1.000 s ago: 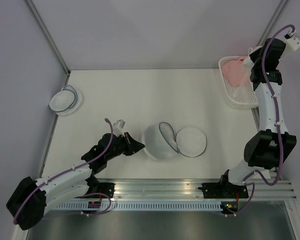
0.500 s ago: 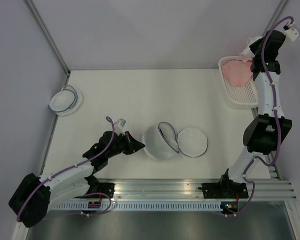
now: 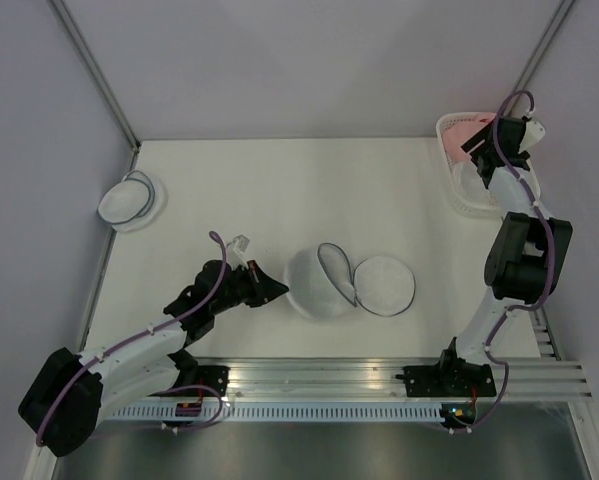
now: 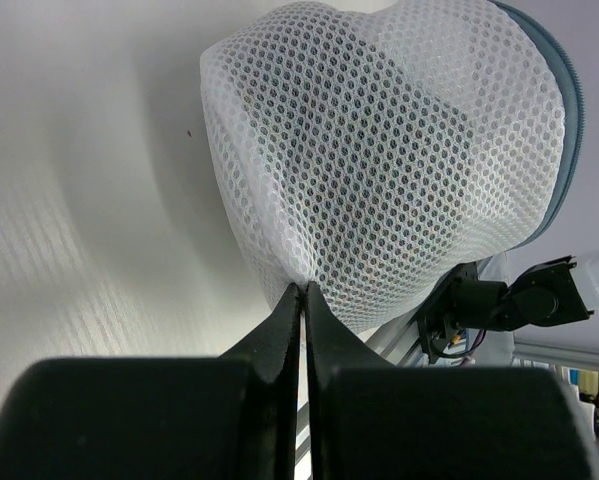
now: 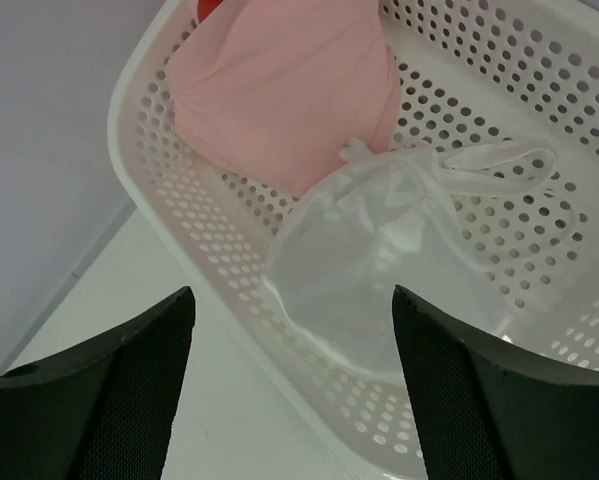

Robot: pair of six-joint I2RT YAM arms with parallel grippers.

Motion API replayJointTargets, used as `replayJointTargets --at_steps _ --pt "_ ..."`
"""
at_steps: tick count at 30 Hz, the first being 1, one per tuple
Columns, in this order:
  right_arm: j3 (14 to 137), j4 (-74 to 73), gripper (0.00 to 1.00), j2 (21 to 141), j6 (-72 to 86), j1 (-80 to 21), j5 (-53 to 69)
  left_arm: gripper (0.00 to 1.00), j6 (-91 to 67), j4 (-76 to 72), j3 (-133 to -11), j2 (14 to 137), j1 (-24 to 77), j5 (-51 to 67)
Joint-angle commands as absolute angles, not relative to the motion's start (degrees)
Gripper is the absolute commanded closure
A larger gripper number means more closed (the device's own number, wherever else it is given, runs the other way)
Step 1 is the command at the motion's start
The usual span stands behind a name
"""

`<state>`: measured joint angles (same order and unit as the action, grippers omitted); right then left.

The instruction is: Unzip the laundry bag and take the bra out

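The laundry bag [image 3: 317,283] is a white mesh dome with a dark grey-blue zipper rim, lying open at mid-table. Its flat disc lid [image 3: 383,283] is folded out to the right. My left gripper [image 3: 279,291] is shut, pinching a fold of the bag's mesh [image 4: 379,160] at its left side, fingertips [image 4: 297,300] pressed together. My right gripper [image 3: 476,150] hangs open over the white basket [image 3: 445,135] at the back right. Below its spread jaws a white bra [image 5: 379,260] lies loose in the basket [image 5: 149,180], partly on a pink garment [image 5: 289,90].
A smaller white dome with a pale bluish rim [image 3: 131,199] sits at the far left by the wall. The basket stands against the right wall. The metal rail [image 3: 359,378] with both arm bases runs along the near edge.
My right gripper has opened and its wrist has dropped lower over the basket, where the white bra now lies free. The left arm and the bag have not moved.
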<state>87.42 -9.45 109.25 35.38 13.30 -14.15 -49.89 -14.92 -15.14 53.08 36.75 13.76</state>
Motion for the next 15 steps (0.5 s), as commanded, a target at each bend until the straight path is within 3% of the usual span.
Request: replayJointTargets --at_steps 1,10,15 --pt "88.5 -7.0 0.15 103.9 33.5 12.5 -11.4 0.98 -47.6 -17.7 -15.4 52.1 36.3 15.1" --pt "76.2 -17.1 0.14 86.5 28.9 -0.1 -6.1 0.98 -48.1 -20.7 -13.4 53.3 36.2 14.6" --pt "57.4 -11.7 0.14 77.3 30.1 -11.9 12.2 0.98 -46.9 -20.2 -13.4 53.0 35.7 14.2"
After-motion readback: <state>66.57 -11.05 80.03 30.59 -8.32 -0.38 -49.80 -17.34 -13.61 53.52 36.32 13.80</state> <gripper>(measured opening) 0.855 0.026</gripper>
